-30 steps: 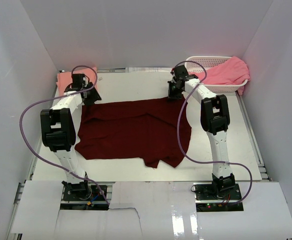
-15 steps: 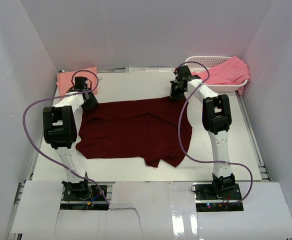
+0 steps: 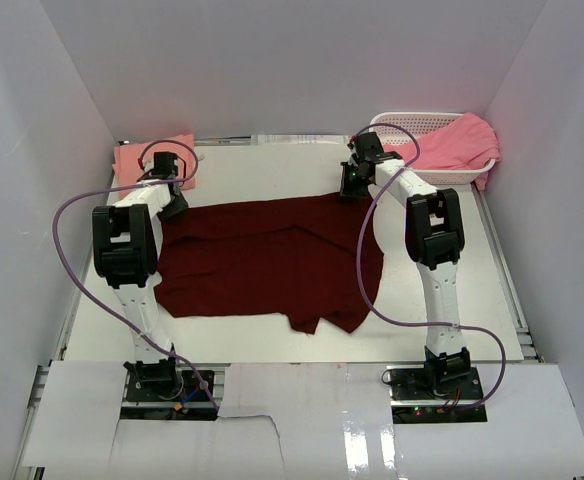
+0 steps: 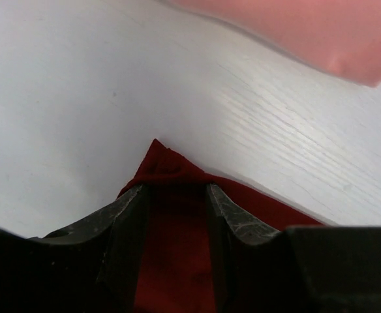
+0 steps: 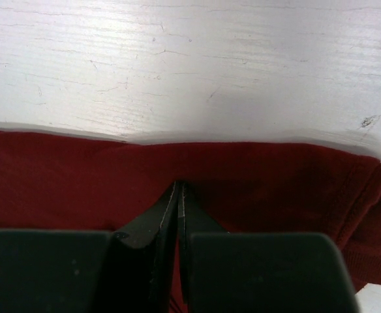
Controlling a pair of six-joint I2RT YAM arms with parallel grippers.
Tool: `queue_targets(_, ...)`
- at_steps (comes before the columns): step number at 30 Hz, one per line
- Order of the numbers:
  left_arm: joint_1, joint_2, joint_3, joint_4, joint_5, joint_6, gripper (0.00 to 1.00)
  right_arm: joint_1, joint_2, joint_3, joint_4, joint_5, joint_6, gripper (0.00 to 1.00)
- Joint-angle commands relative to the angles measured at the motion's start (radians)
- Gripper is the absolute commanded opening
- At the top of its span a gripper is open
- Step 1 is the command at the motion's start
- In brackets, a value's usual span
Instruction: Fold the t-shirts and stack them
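The dark maroon t-shirt (image 3: 272,260) lies spread flat on the white table. My left gripper (image 3: 172,203) is at its back left corner. In the left wrist view the jaws (image 4: 177,189) stand partly apart with the maroon cloth (image 4: 256,202) filling the gap and the corner poking past the tips. My right gripper (image 3: 350,185) is at the shirt's back right edge. In the right wrist view its fingers (image 5: 179,186) are pressed together on the maroon hem (image 5: 60,176). The salmon-peach t-shirt (image 3: 127,160) lies at the back left and shows in the left wrist view (image 4: 308,32). The brighter pink t-shirt (image 3: 452,145) hangs in the basket.
A white lattice basket (image 3: 402,122) stands at the back right corner. White walls enclose the table on three sides. Purple cables loop from both arms over the shirt's sides. A bare strip of table (image 3: 262,170) lies behind the shirt.
My left arm has swung slightly right, its gripper staying at the shirt's corner. My right gripper has barely moved. The shirt's back edge looks a little more stretched.
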Motion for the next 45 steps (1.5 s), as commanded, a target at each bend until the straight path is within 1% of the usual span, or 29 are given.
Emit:
queue_targets(1, 0.01, -0.012, 0.025, -0.011, -0.123, 0.007, 0.5, -0.019, 0.055, -0.055, -0.039, 0.092, -0.029, 0.08)
queue_targets(4, 0.017, -0.015, 0.034, -0.021, -0.181, 0.006, 0.5, -0.02, 0.056, -0.06, -0.039, 0.094, -0.029, 0.08)
queue_targets(10, 0.062, 0.011, 0.066, -0.086, -0.235, -0.037, 0.5, -0.024, 0.053, -0.069, -0.039, 0.1, -0.029, 0.08)
queue_targets(12, 0.069, 0.0, 0.069, -0.089, -0.256, -0.045, 0.5, -0.024, 0.053, -0.069, -0.036, 0.098, -0.03, 0.08)
queue_targets(15, 0.079, -0.021, 0.089, -0.1, -0.325, -0.068, 0.51, -0.024, 0.055, -0.069, -0.038, 0.095, -0.03, 0.08)
queue_targets(18, 0.092, -0.031, 0.12, -0.143, -0.326, -0.103, 0.51, -0.024, 0.055, -0.067, -0.038, 0.088, -0.03, 0.08)
queue_targets(20, 0.094, -0.06, 0.114, -0.146, -0.33, -0.117, 0.51, -0.024, 0.053, -0.067, -0.038, 0.087, -0.03, 0.08)
queue_targets(24, 0.097, -0.101, 0.105, -0.147, -0.416, -0.123, 0.53, -0.025, 0.053, -0.066, -0.041, 0.089, -0.03, 0.08)
queue_targets(28, 0.118, -0.087, 0.123, -0.164, -0.427, -0.134, 0.54, -0.025, 0.056, -0.064, -0.041, 0.083, -0.03, 0.08)
queue_targets(36, 0.122, -0.052, 0.122, -0.175, -0.416, -0.142, 0.55, -0.027, 0.058, -0.057, -0.051, 0.095, -0.027, 0.08)
queue_targets(39, 0.12, -0.044, 0.122, -0.175, -0.418, -0.145, 0.55, -0.028, 0.061, -0.049, -0.076, 0.126, -0.024, 0.08)
queue_targets(42, 0.123, -0.04, 0.114, -0.175, -0.408, -0.152, 0.55, -0.031, 0.07, -0.032, -0.113, 0.205, -0.021, 0.08)
queue_targets(45, 0.123, -0.029, 0.112, -0.173, -0.402, -0.157, 0.55, -0.031, 0.087, 0.0, -0.158, 0.235, -0.023, 0.08)
